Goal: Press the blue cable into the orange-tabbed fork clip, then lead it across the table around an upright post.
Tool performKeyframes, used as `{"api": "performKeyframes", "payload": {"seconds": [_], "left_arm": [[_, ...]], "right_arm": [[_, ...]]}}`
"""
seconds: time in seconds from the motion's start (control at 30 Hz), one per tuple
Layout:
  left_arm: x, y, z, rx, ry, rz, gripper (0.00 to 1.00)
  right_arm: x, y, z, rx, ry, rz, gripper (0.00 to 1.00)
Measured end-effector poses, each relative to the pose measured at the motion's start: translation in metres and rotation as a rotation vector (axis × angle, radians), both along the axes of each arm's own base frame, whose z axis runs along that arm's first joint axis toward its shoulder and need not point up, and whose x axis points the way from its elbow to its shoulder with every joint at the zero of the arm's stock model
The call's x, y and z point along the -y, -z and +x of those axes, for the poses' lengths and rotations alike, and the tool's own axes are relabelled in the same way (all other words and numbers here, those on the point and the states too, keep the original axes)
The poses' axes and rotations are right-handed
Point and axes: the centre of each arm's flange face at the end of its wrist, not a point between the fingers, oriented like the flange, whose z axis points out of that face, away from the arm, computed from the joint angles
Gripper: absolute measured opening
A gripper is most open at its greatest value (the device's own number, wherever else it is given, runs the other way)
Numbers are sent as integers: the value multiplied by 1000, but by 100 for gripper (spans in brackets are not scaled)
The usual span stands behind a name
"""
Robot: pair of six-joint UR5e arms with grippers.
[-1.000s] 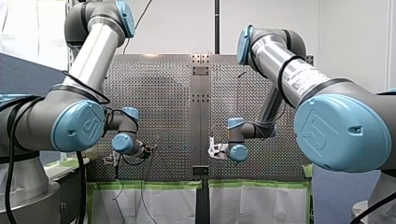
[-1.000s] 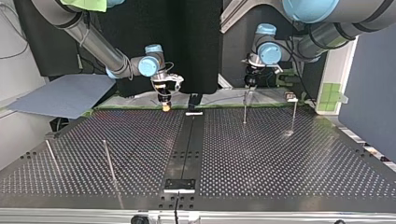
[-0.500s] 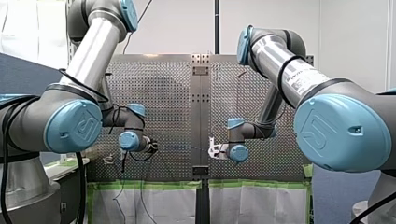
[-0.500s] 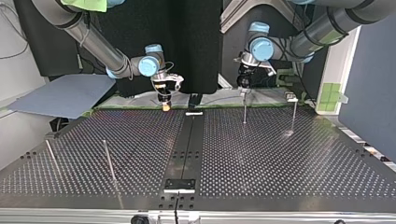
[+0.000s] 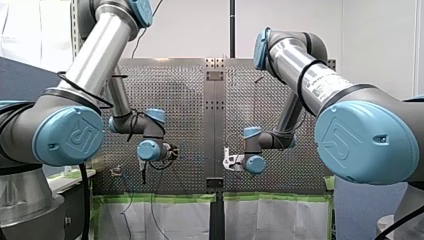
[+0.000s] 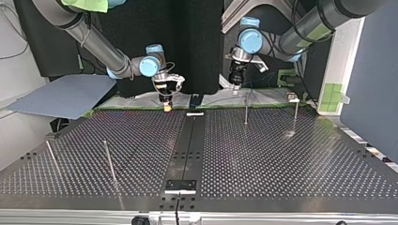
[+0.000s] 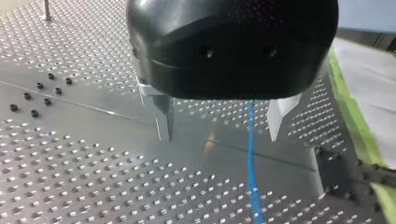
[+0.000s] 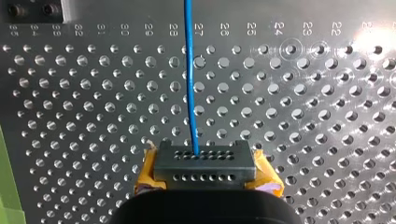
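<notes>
Hanging over perforated table (image 7: 70,163), left gripper (image 7: 217,137): metal fingers spread apart, blue cable (image 7: 252,154) running between them, touching neither. Right gripper (image 8: 204,161): yellow pads clamped on dark block joined to cable, which leads straight ahead. Top view: left gripper at 11 o'clock of upright post (image 6: 246,110).

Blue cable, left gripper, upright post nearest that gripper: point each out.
blue cable (image 7: 251,126): left wrist view, stretch between the open jaws.
left gripper (image 7: 219,138): left wrist view, midway between its fingertips.
upright post (image 6: 246,108): top view, middle of its shaft.
</notes>
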Motion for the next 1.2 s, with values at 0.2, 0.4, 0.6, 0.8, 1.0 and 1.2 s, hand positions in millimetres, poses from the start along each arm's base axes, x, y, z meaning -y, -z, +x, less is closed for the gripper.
{"api": "performKeyframes", "payload": {"seconds": [0.2,0.4,0.6,0.8,1.0,1.2], "left_arm": [[9,17,-7,-35,-6,32,100],[10,29,5,-39,-46,49,100],[11,36,19,-58,-81,65,100],[11,29,38,-39,-106,61,100],[15,20,58,-12,-119,52,100],[17,30,75,-31,-135,62,100]], "right_arm": [[0,1,0,-1,-1,2,1],[-1,3,0,-2,-2,3,1],[-1,3,0,-3,-2,3,1],[-1,3,0,-5,-2,1,1],[-1,3,0,-7,-3,1,1],[-1,4,0,-8,-2,0,1]]}}
